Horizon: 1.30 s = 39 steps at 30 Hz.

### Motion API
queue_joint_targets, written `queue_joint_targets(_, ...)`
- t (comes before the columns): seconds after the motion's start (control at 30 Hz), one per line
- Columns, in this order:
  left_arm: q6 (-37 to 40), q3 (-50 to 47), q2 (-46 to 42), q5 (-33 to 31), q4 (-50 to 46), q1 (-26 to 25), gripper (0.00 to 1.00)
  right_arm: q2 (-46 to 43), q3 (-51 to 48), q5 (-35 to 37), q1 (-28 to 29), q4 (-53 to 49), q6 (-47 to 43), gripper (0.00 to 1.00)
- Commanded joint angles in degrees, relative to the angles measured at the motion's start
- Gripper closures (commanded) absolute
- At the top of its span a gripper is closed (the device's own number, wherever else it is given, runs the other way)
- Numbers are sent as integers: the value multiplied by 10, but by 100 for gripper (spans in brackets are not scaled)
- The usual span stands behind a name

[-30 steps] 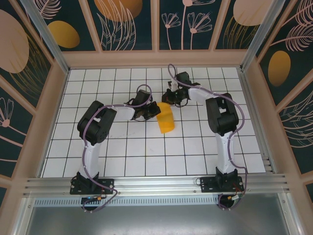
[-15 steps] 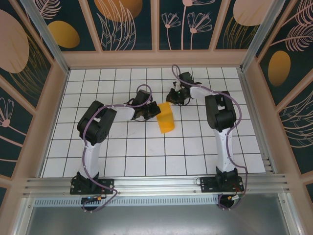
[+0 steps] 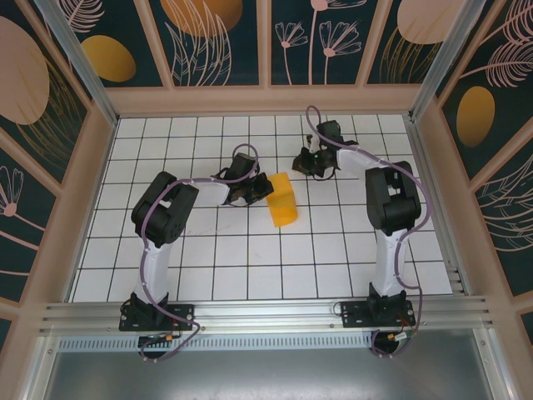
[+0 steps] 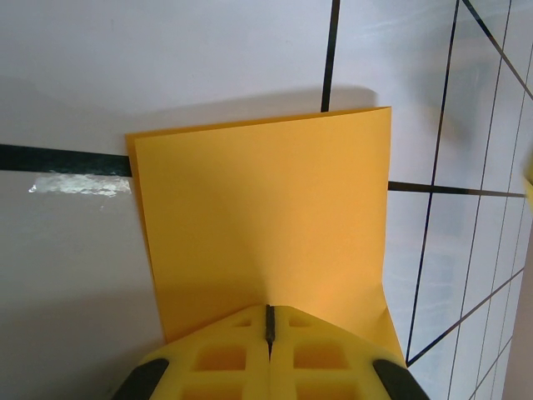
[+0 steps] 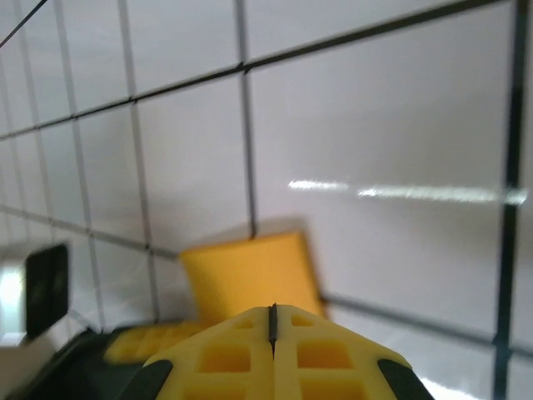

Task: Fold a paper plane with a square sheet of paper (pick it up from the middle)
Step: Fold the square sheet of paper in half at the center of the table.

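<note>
The left tool (image 4: 269,310) is pinched shut on one edge of the square sheet of paper (image 4: 266,208), which is folded into a rectangle near the middle of the counter (image 3: 250,267). The right tool (image 5: 272,310) is closed and empty, nearer the far edge. The nose and wing folds appear not yet made.

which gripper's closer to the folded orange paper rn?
Left. The left gripper is shut right at the left edge of the folded orange paper. The right gripper, also shut, is off past its far right corner, apart from it.
</note>
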Motion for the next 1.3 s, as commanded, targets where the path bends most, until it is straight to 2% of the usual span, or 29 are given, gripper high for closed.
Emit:
queue_joint_targets(0.0,5,-41,76,-62,-134,0,100,-36,-46,-43,25,-29,-34,100)
queue_joint_targets(0.17,6,-43,77,-64,-130,0,100,-62,-114,-71,50,-41,-52,100)
queue_joint_targets(0.37,6,-40,78,-65,-129,0,100,-41,-121,-69,69,-49,-58,100)
queue_joint_targets(0.93,6,-41,80,-68,-129,0,100,-41,-176,-29,64,-63,-70,100)
queue_joint_targets(1.27,7,-44,82,-69,-129,0,100,-113,-307,-33,49,-23,-55,100)
